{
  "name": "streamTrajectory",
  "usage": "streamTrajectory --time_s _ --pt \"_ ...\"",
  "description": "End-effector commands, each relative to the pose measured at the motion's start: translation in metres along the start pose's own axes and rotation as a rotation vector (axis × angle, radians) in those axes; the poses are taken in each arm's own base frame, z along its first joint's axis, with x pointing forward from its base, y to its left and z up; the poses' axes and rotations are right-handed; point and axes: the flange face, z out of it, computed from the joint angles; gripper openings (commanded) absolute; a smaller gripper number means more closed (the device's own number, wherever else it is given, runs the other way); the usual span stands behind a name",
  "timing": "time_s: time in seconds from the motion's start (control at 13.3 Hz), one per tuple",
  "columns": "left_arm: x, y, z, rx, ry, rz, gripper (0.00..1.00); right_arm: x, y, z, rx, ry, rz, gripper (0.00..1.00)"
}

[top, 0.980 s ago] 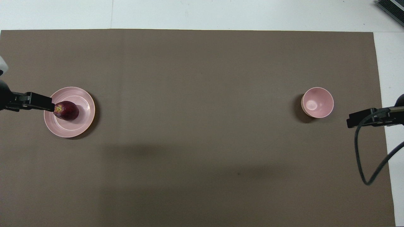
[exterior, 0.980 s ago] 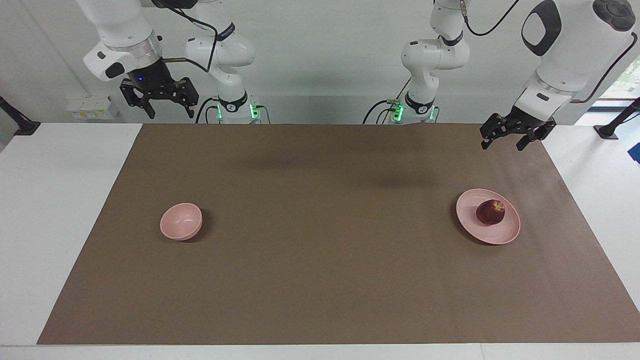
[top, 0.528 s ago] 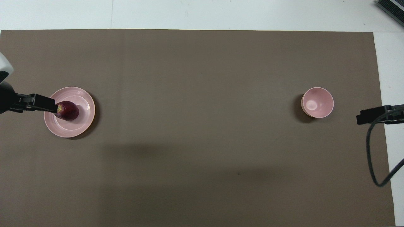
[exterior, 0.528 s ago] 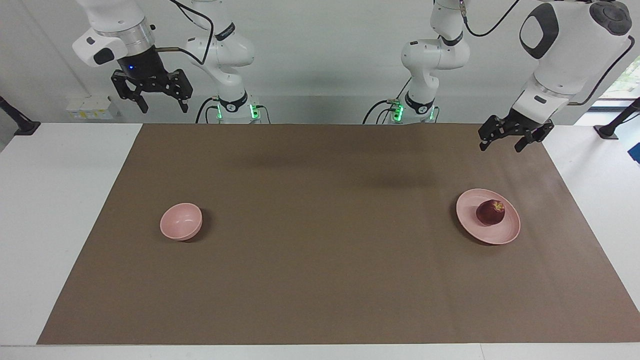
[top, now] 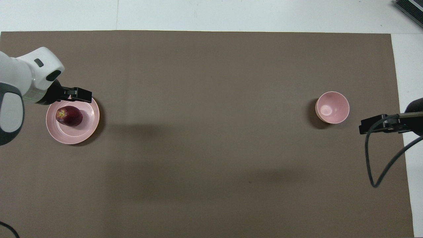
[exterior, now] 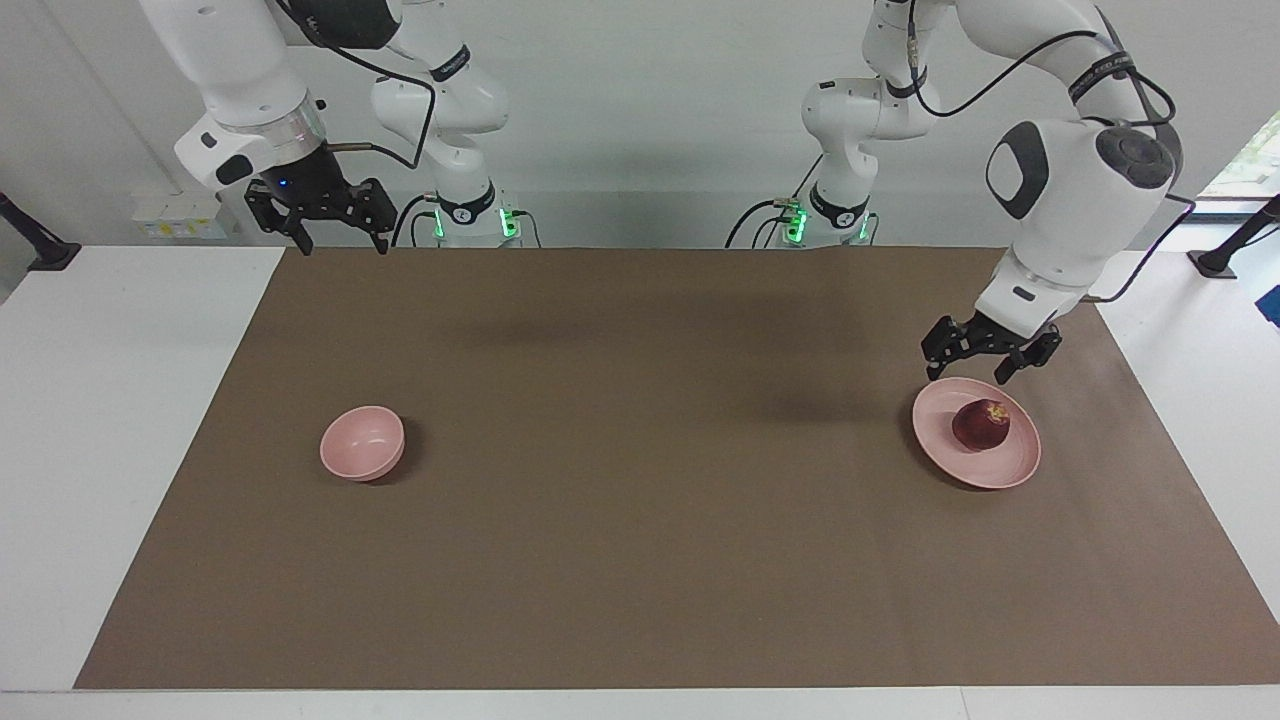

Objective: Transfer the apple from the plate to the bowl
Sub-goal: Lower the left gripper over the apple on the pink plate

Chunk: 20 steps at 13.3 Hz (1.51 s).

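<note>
White walls stand around a table with a big brown mat (exterior: pixel 640 520) on it. On the mat, toward the left arm's end, sits the small dark red apple (exterior: pixel 981 424) on the wide pink plate (exterior: pixel 1020 464). The left gripper (exterior: pixel 983 362) hangs well above the plate's rim, its fingers spread wide and holding nothing. I think it should slide over the apple's middle, go straight down, then squeeze softly so the apple can't roll. The small deep pink bowl (exterior: pixel 362 442) is well apart, at the right arm's end. The right gripper (exterior: pixel 331 231) waits up high, open too.
</note>
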Motion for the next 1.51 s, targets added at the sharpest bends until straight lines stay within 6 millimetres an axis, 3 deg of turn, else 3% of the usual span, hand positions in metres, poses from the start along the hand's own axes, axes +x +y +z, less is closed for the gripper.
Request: streamTrajectory --time_s 0.0,0.15,0.3,0.45,0.6,0.75,0.83,1.06,1.43 --pt "0.018 -0.003 0.050 0.000 0.015 0.012 1.00 -0.007 -0.002 0.006 0.027 0.006 0.011 1.00" --pt "0.021 -0.003 0.076 0.001 -0.008 0.015 1.00 -0.005 -0.004 0.019 0.028 0.007 0.008 1.00" --pt "0.008 -0.001 0.096 0.002 -0.012 0.017 1.00 0.000 -0.009 0.034 0.069 0.013 0.009 1.00" --pt "0.007 0.002 0.096 0.010 0.005 0.043 1.00 0.004 -0.014 0.048 0.099 0.031 0.011 1.00" --pt "0.009 -0.014 0.094 0.015 0.014 0.104 1.00 0.005 -0.024 0.049 0.098 0.040 -0.003 1.00" --pt "0.006 -0.056 0.092 0.022 0.017 0.150 1.00 0.005 -0.025 0.049 0.104 0.041 0.002 1.00" --pt "0.003 -0.061 0.093 0.022 0.013 0.183 1.00 0.005 -0.030 0.049 0.124 0.038 0.023 1.00" --pt "-0.010 -0.103 0.094 0.022 0.003 0.209 1.00 0.004 -0.057 0.055 0.156 0.013 0.063 1.00" --pt "-0.030 -0.092 0.105 0.007 -0.017 0.220 1.00 -0.002 -0.067 0.064 0.164 -0.012 0.057 1.00"
